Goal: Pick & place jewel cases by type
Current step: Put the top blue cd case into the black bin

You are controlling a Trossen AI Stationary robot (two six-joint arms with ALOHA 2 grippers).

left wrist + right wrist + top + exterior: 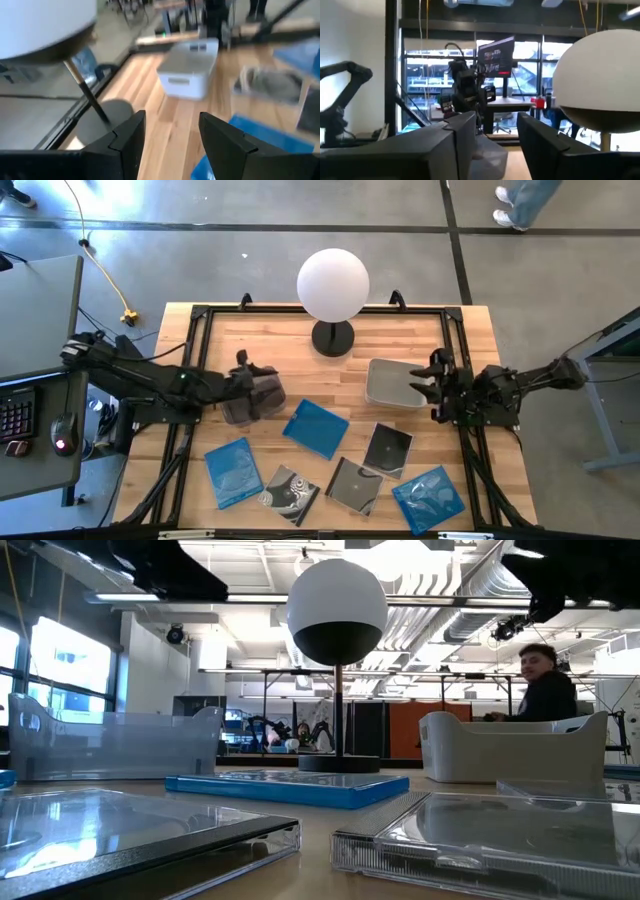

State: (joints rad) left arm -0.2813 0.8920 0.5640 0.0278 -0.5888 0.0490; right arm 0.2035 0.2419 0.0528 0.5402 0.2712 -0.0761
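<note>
- The left end effector [262, 392] hangs over the clear tub [250, 398] on the left of the surface [300, 350] — fingers parted, holding nothing.
- The right end effector [425, 387] sits at the white tub [395, 383], fingers apart and empty.
- Six jewel cases lie flat along the near side — three blue [316, 427], two dark [387, 448], one swirled [290, 493].

The table [270, 330] is pale planked wood. The jewel cases [480, 840] are glossy clear plastic. The tub [510, 755] looks matt plastic.
</note>
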